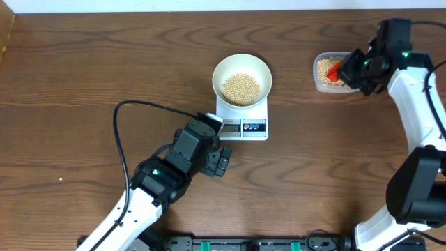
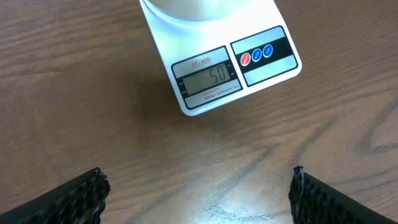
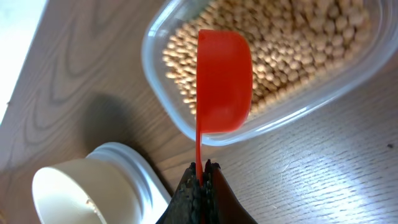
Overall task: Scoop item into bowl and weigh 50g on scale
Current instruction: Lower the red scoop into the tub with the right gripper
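On the scale (image 2: 283, 62), the bowl (image 1: 217, 72) of beans (image 1: 241, 88) is sitting with the display (image 2: 208, 79) showing 50, so weighing seems finished; the right gripper (image 3: 202, 171) is pinching the red scoop (image 3: 224, 81) over the tub (image 3: 151, 59), the left gripper (image 2: 199, 183) gaping empty.

This is a robotics lab setup, not a home kitchen: a white-and-black left arm (image 1: 132, 202) and right arm (image 1: 418, 104) rise from the near edge of a wood-grain table (image 1: 83, 70), a black cable (image 1: 118, 143) loops loose across it, a black rail (image 1: 244, 245) with green fittings runs along the front, and a kitchen scale (image 1: 244, 127) sits between the arms.
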Controlling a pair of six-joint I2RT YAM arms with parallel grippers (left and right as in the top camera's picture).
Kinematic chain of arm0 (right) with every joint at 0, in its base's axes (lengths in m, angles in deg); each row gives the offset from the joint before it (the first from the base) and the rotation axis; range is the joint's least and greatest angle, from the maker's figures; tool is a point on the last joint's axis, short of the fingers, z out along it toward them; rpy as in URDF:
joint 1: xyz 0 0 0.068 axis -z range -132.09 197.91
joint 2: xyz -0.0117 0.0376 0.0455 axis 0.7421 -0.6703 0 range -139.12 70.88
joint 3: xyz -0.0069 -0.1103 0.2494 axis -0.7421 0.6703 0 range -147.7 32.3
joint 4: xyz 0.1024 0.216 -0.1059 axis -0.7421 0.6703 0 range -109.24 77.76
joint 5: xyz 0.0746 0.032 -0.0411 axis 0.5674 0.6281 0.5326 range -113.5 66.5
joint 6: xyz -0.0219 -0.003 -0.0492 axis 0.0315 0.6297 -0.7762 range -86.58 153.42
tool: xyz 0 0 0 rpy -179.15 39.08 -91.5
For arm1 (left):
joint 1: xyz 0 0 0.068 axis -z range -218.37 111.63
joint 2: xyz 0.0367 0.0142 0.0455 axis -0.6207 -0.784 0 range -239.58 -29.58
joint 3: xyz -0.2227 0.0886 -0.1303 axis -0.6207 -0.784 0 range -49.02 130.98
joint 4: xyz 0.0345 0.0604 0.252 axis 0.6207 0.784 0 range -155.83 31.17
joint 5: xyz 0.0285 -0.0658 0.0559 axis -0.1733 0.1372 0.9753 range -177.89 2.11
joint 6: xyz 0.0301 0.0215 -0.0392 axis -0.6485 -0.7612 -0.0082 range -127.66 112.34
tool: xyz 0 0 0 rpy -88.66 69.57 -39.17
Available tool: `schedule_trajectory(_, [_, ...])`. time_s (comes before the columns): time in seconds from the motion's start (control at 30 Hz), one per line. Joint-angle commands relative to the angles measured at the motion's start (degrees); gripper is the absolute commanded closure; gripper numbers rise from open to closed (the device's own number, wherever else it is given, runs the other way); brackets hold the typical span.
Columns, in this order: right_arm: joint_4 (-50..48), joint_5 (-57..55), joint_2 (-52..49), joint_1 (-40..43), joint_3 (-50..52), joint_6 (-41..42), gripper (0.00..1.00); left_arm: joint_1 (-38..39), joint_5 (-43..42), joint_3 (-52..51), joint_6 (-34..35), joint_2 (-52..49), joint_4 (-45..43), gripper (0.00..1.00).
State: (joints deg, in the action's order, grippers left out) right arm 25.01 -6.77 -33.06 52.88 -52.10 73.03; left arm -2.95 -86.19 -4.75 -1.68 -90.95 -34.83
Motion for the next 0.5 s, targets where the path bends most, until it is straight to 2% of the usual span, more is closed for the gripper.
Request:
schedule_trajectory(0.0, [-0.72,-0.11,-0.61,0.31,1.25,3.98,0.98,0.13,0.5,0.42,-0.15,-0.07,-0.02,0.05])
schedule_trajectory(0.1, [-0.52,-0.07,-0.59,0.35,1.22,1.62,0.98,0.13,0.5,0.42,-0.13,-0.07,-0.02,0.05])
schedule_trajectory(0.13, [-0.24,-0.07,-0.59,0.35,1.22,0.94,0.95,0.13,0.5,0.42,-0.13,-0.07,-0.02,0.05])
schedule_trajectory(0.17, [0.24,-0.09,-0.59,0.35,1.22,0.76,0.88,0.13,0.5,0.42,-0.15,-0.07,-0.02,0.05])
schedule_trajectory(0.3, [2.05,-0.04,-0.59,0.42,1.22,0.11,0.71,0.13,0.5,0.42,-0.13,-0.07,-0.02,0.05])
schedule_trajectory(0.4, [2.86,2.45,-0.57,0.87,1.22,-3.13,0.48,0.13,0.5,0.42,-0.13,-0.07,-0.02,0.05])
schedule_trajectory(0.47, [3.65,3.67,-0.55,1.42,1.2,-4.13,0.42,0.13,0.48,0.42,-0.13,-0.07,-0.02,0.05])
